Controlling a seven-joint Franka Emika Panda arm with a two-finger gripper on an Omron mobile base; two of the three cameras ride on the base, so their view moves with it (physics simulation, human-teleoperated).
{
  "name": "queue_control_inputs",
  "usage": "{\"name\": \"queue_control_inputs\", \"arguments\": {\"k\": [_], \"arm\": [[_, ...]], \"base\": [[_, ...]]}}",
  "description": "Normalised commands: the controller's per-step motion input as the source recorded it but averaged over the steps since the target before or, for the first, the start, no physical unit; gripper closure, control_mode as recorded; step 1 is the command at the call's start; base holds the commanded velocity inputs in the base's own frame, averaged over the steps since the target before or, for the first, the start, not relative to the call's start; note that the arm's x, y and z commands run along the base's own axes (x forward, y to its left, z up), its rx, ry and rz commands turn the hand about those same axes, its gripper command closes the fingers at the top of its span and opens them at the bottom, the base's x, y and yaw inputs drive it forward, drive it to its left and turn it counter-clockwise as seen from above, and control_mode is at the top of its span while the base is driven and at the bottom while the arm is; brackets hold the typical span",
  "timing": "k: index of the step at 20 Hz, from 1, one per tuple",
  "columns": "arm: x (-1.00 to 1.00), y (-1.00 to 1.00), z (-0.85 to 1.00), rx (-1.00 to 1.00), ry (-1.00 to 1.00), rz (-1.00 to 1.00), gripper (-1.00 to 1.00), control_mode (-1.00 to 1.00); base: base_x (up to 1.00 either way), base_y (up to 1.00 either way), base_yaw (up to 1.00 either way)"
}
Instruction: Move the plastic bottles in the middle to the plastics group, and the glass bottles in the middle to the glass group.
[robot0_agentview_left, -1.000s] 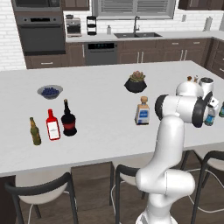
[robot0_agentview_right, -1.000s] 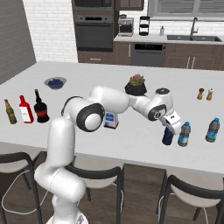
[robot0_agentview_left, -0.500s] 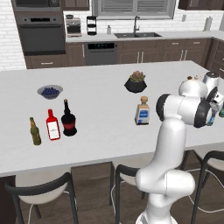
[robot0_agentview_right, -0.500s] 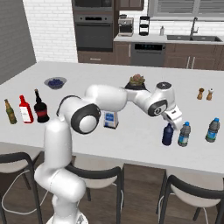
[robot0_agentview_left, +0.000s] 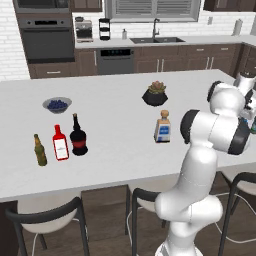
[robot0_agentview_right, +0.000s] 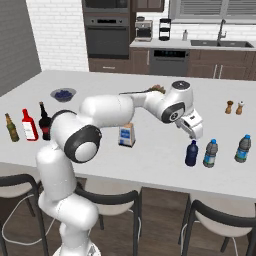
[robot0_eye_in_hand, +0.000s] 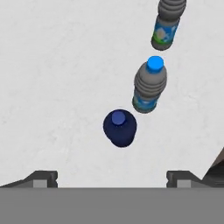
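Looking straight down at pale speckled counter. Navy bottle stands upright, dark blue cap seen from above, apart from both finger tips. Gripper above it, jaws spread wide, holding nothing; fingertips show at the bottom left and bottom right, the navy bottle between and ahead of them. Just beside the navy bottle, up and to the right, a grey-bodied bottle with bright blue cap, not touching. Further up-right a second grey bottle with blue-green label, top cut off by the frame edge. The three make a diagonal row
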Motion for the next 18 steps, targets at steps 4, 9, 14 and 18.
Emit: {"name": "queue_control_inputs", "arguments": {"k": [4,9,14,18], "arm": [[-0.05,1.0,0.15,-0.01,0.08,0.22,-1.0,-1.0],[0.0,0.98,0.11,0.0,0.11,0.18,-1.0,-1.0],[0.0,0.87,0.13,0.0,0.14,0.15,-1.0,-1.0],[-0.01,0.84,0.21,0.0,0.17,0.15,-1.0,-1.0]], "base": [[0.0,0.0,0.0],[0.0,0.0,0.0],[0.0,0.0,0.0],[0.0,0.0,0.0]]}}
